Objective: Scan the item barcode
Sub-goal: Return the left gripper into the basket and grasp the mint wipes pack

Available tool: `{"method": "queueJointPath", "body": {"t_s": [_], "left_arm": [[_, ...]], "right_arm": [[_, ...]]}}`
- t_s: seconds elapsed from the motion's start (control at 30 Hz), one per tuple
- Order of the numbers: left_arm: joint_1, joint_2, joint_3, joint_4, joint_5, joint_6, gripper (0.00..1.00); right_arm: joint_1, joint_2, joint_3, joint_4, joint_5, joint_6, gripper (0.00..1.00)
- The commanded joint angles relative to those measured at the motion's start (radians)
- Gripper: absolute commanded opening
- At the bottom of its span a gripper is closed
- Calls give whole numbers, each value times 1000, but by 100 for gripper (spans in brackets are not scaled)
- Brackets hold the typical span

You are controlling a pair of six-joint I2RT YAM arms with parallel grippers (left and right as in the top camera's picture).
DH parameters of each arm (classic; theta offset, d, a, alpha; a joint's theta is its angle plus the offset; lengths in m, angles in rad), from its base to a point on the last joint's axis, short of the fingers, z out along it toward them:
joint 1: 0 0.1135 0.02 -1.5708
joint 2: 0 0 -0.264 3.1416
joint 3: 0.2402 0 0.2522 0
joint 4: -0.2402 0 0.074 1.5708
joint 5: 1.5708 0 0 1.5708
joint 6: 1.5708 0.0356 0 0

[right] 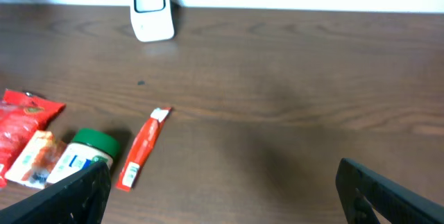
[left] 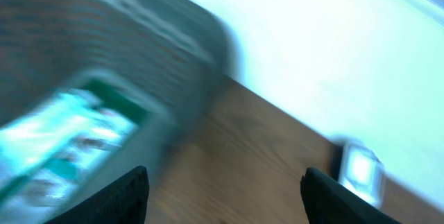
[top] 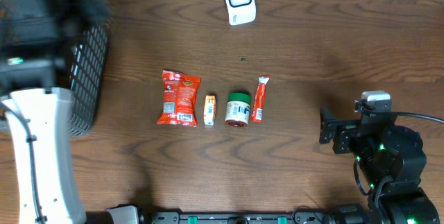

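Four items lie in a row mid-table: a red snack bag (top: 178,98), a small orange packet (top: 210,109), a green-lidded jar (top: 238,109) on its side and a red stick packet (top: 260,99). The white barcode scanner (top: 239,1) stands at the far edge. My left gripper (left: 225,173) is open and empty, hovering at the black basket (left: 173,78), where a teal package (left: 62,134) lies; this view is blurred. My right gripper (right: 223,165) is open and empty over bare wood, right of the stick packet (right: 142,148) and jar (right: 83,154).
The black mesh basket (top: 90,64) stands at the table's left edge, partly under my left arm (top: 38,148). The right arm's base (top: 388,161) fills the near right corner. Bare wood lies between the item row and the scanner (right: 152,12).
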Motion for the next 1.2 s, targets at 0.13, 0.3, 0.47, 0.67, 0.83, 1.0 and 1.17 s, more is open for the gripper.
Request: {"method": "queueJointPath", "body": {"t_s": [0.13, 0.3, 0.47, 0.67, 0.83, 1.0, 1.17], "left_arm": [[272, 103, 17, 8, -4, 16, 72], [345, 217, 17, 73, -4, 206, 77], [360, 325, 17, 117, -5, 409, 77], [360, 452, 17, 108, -14, 598, 77], [361, 548, 17, 105, -98, 655, 77], [361, 623, 17, 115, -98, 655, 78], [361, 678, 17, 138, -98, 662, 79]], "right_arm": [[-8, 1, 18, -21, -2, 16, 99], [-8, 1, 18, -17, -2, 43, 99], [-8, 1, 18, -17, -1, 103, 99], [-8, 1, 18, -18, -1, 103, 99], [-8, 19, 18, -25, -1, 103, 99], [-8, 71, 18, -32, -1, 103, 99], [-8, 139, 18, -32, -2, 103, 99]]}}
